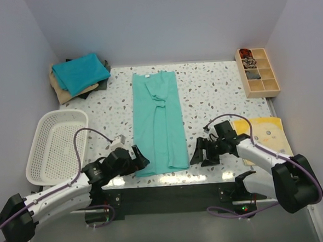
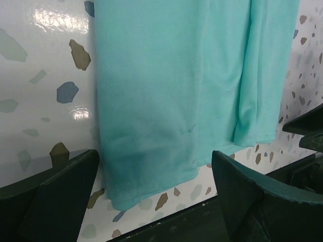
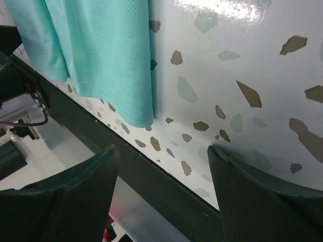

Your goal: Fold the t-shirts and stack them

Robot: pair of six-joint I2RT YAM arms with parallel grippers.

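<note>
Top camera high above near edge, looking down over whole terrazzo table (image 1: 214,90). Left wrist camera low and close, facing near left corner of sea-green t-shirt (image 2: 166,101). Right wrist camera equally close, facing near right corner. All three share shirt's near hem and table's front edge.

Sea-green t-shirt (image 1: 157,126), flat, folded lengthwise
</note>
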